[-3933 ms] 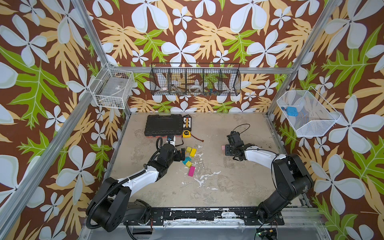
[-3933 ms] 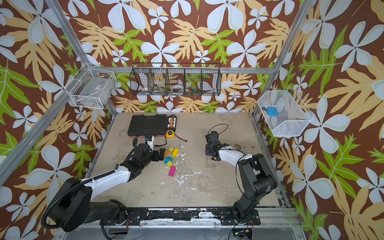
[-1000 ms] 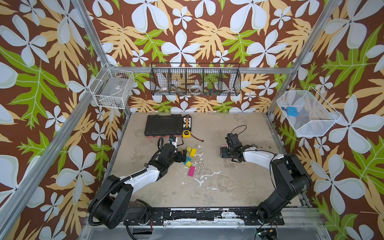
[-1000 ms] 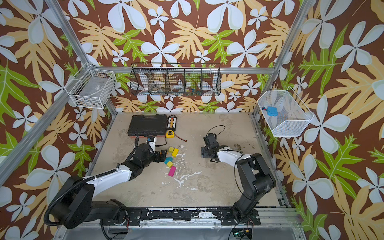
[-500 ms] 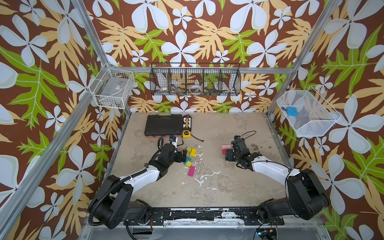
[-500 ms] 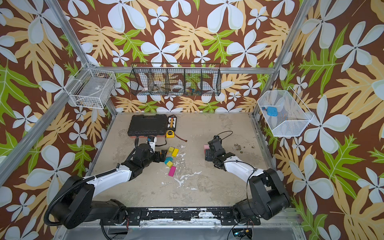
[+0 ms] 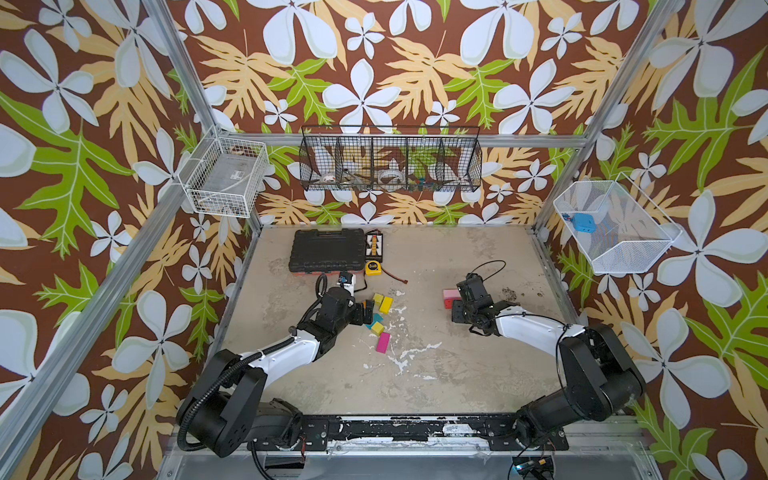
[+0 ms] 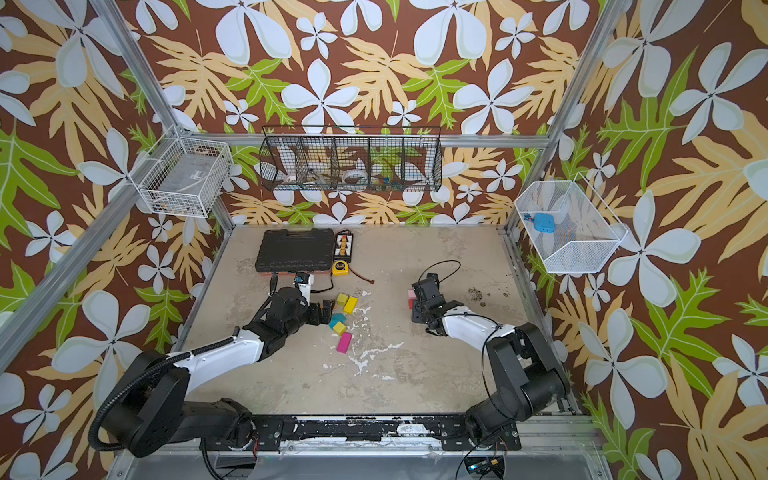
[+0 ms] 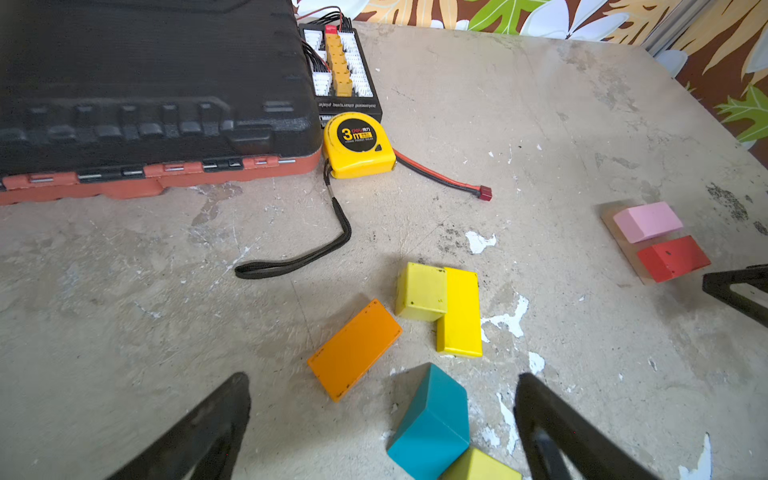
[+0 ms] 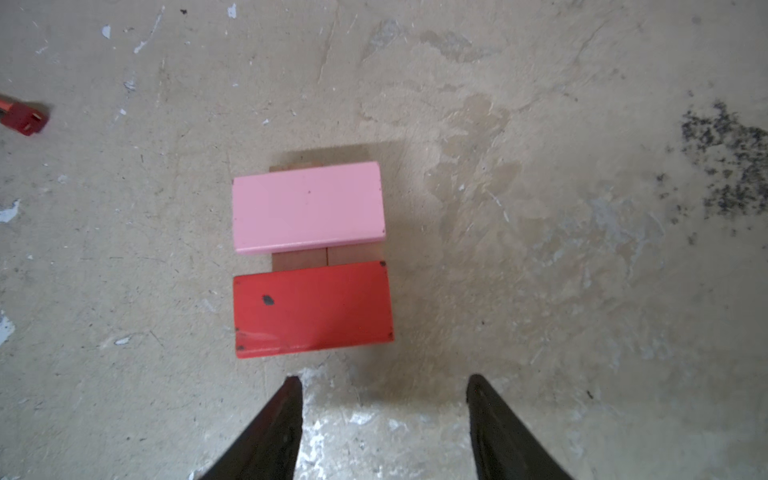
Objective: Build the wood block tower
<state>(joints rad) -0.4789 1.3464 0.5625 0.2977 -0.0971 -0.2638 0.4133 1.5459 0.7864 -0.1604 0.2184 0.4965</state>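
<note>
The right gripper stands open with nothing between its jaws, its fingertips just short of the red brick and not touching it. Beyond that brick lies the pink brick, parallel to it with a narrow gap. Both rest flat across two tan planks laid side by side on the tabletop. This low start of the tower sits on the right half of the tabletop, with the pink brick on its far side in both top views.

The left gripper is spread wide and holds nothing. The teal wedge lies between its fingers, touching a yellow cube. Just ahead are the orange brick, lying flat at a slant, and a second yellow cube pressed against the yellow brick. A magenta brick lies nearer than this cluster, left of centre.

Farther back on the left sit a yellow tape measure, a black case and a connector board.
</note>
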